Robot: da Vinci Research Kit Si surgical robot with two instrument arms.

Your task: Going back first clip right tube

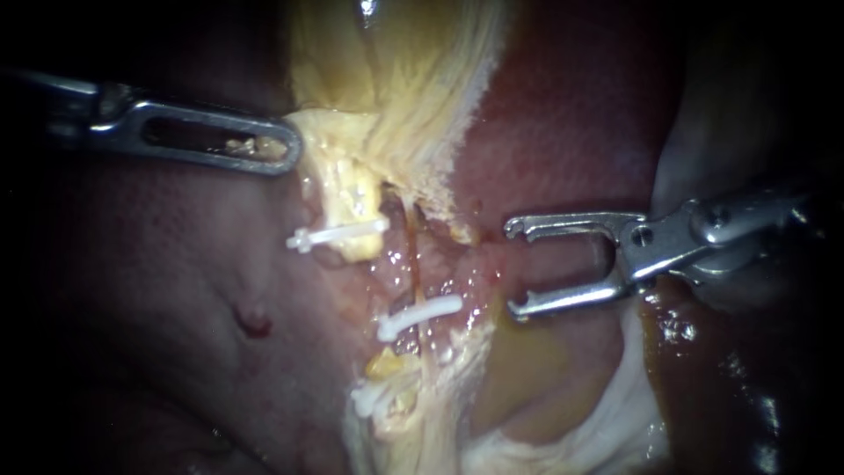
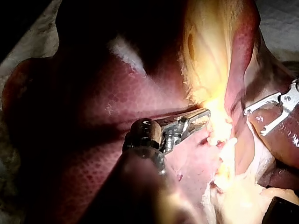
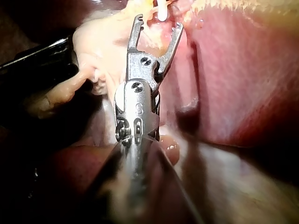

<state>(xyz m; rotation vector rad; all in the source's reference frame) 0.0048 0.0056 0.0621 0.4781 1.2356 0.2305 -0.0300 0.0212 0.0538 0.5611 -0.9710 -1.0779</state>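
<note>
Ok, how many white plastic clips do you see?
2 clear: upper white plastic clip on yellow tissue; lower white plastic clip ahead of right instrument, jaws open. Possible third below, unclear.

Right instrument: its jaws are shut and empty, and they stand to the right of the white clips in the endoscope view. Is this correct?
Not quite. The right instrument has its jaws open, not shut: the endoscope view shows a wide gap between them. The rest holds: they are empty and stand to the right of the white clips.
</note>
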